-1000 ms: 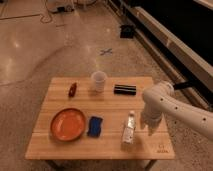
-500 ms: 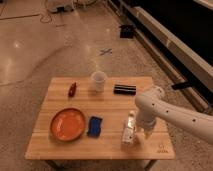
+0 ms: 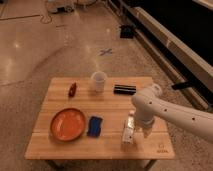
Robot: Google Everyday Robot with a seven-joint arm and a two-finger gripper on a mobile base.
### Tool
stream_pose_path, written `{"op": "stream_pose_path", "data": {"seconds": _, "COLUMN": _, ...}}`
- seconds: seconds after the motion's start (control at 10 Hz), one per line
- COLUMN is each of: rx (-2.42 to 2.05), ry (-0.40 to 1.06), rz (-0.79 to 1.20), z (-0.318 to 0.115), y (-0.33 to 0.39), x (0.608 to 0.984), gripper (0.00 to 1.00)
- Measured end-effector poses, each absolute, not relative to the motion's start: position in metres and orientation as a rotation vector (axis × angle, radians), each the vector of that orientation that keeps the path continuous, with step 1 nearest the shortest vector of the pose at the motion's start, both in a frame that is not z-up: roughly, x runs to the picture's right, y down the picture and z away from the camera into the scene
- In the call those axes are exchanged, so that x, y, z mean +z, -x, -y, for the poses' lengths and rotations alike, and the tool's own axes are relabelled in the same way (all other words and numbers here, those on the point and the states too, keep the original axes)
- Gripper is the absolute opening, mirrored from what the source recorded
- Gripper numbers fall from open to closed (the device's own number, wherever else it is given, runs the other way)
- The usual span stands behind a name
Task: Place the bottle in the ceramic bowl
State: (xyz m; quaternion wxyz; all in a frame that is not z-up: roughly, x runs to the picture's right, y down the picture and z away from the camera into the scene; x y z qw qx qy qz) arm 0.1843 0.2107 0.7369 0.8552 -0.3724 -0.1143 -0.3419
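Observation:
The clear bottle [image 3: 128, 130] with a pale label lies on the wooden table [image 3: 110, 105] near the front right. The orange-red ceramic bowl [image 3: 67, 124] sits at the front left and has nothing in it. My white arm reaches in from the right. Its gripper [image 3: 141, 130] hangs low over the table, right beside the bottle on its right side. The gripper's end shows below the wrist, but I cannot tell if it touches the bottle.
A blue object [image 3: 94, 125] lies between bowl and bottle. A white cup [image 3: 98, 81], a black cylinder [image 3: 124, 89] and a small dark-red object [image 3: 72, 89] stand along the table's back. The floor lies all around, with a dark wall base at right.
My arm has shifted slightly left, keeping the gripper beside the bottle. The bottle and bowl have not moved.

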Motion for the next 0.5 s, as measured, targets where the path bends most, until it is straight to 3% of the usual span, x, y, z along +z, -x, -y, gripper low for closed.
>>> {"op": "stream_pose_path", "data": {"seconds": 0.1, "rx": -0.742, "ry": 0.759, "rz": 0.279, "z": -0.208, "y": -0.175, "x": 0.738, "gripper": 0.75}}
{"op": "stream_pose_path", "data": {"seconds": 0.2, "rx": -0.762, "ry": 0.740, "rz": 0.311, "z": -0.204, "y": -0.166, "x": 0.737, "gripper": 0.79}}
{"op": "stream_pose_path", "data": {"seconds": 0.5, "rx": -0.799, "ry": 0.707, "rz": 0.385, "z": -0.203, "y": -0.146, "x": 0.737, "gripper": 0.80}}
